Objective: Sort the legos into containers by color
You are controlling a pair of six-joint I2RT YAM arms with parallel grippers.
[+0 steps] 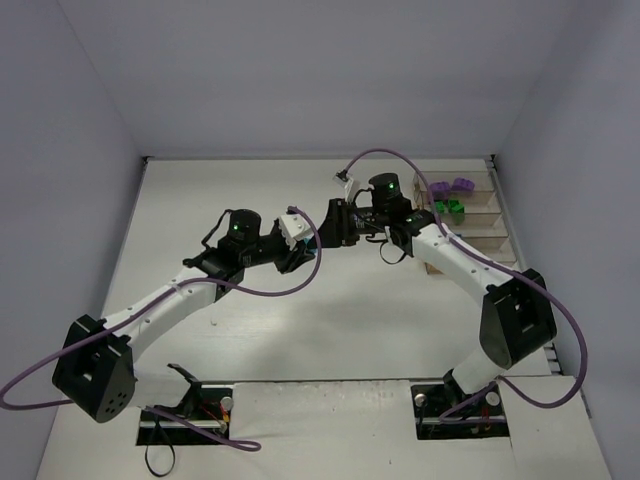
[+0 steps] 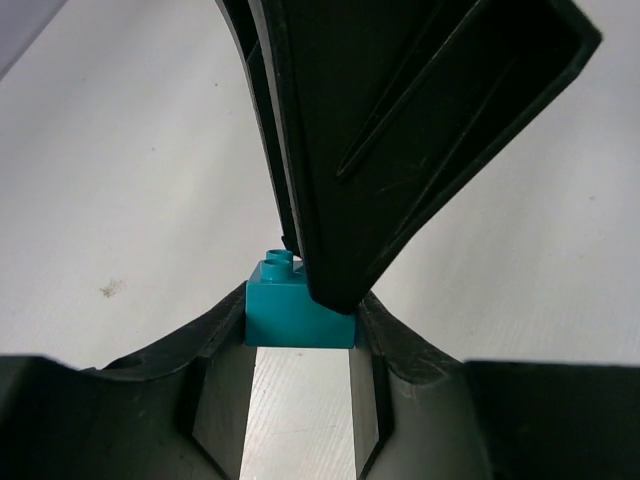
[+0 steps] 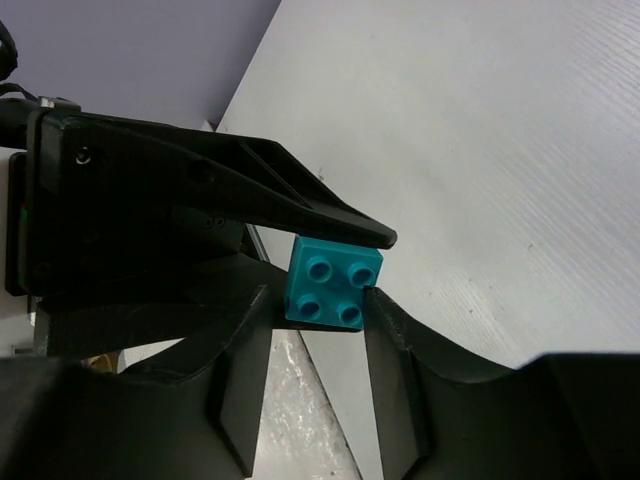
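Currently a hand-over is under way above the middle of the white tabletop (image 1: pixel 250 190). The small teal plastic four-stud brick (image 3: pixel 332 284) is clear of the surface and caught between both tools. My left gripper (image 2: pixel 300 335) is clamped on it. Its two black fingertips press opposite side faces, and the left wrist view shows no gap. My right gripper (image 3: pixel 318 315) is closing on the same brick across the other pair of faces. In its own view the fingers sit against the brick's lower corners, though I cannot confirm how firmly they bear.

Recommendation: the receiving side should prove its hold before the other lets go. I judge the right grip shallow, near the brick's edge. A deeper bite is advisable, then a slow opening of the left fingers, straight apart and without twist. The brick looks smooth, so a slip would probably drop it to the table.

Surroundings: the row of tan rectangular bins (image 1: pixel 470 215) stands at the far right of the table, beside my right forearm. Purple bricks (image 1: pixel 452 186) lie in the farthest bin and green bricks (image 1: pixel 448 208) in the next. The arm partly hides the two nearer bins, so their contents cannot be determined.

Obstructions: the purple cables (image 1: pixel 380 153) loop close to both wrists. My right forearm lies across the approach to the bins.
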